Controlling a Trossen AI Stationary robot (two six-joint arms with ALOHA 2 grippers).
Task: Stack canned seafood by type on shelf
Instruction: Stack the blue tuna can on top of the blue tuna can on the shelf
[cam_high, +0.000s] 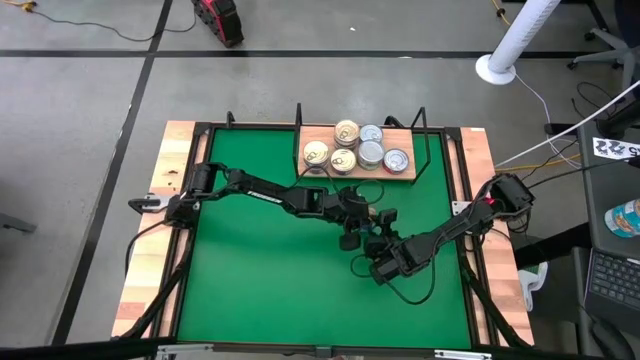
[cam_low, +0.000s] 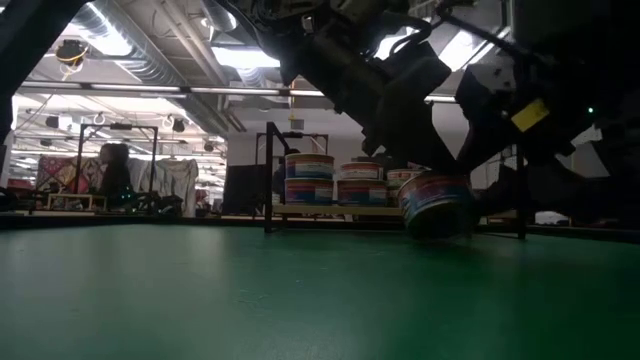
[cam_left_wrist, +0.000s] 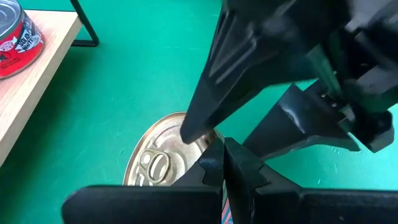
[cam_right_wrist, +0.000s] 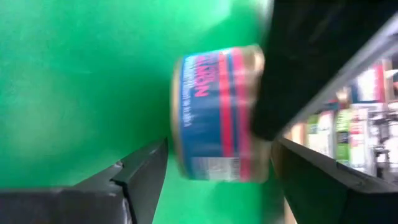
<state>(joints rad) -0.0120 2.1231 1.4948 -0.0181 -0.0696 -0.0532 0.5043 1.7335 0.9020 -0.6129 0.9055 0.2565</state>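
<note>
A gold-topped can (cam_left_wrist: 163, 155), half hidden under both arms, sits on the green bench (cam_high: 260, 270) near the shelf (cam_high: 400, 178) of stacked cans (cam_high: 357, 147), between the spread right gripper (cam_right_wrist: 217, 168), not clamped, with the clenched left gripper (cam_left_wrist: 224, 163) beside it.

A blue-and-red labelled can (cam_right_wrist: 217, 115) lies on the green table (cam_right_wrist: 74, 81); the right gripper (cam_right_wrist: 217, 171) fingers flank the can, spread wide.

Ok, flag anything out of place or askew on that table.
One gold-topped can sits off the shelf on the green mat, tilted, its far edge lifted between the shut left gripper and open right gripper.
</note>
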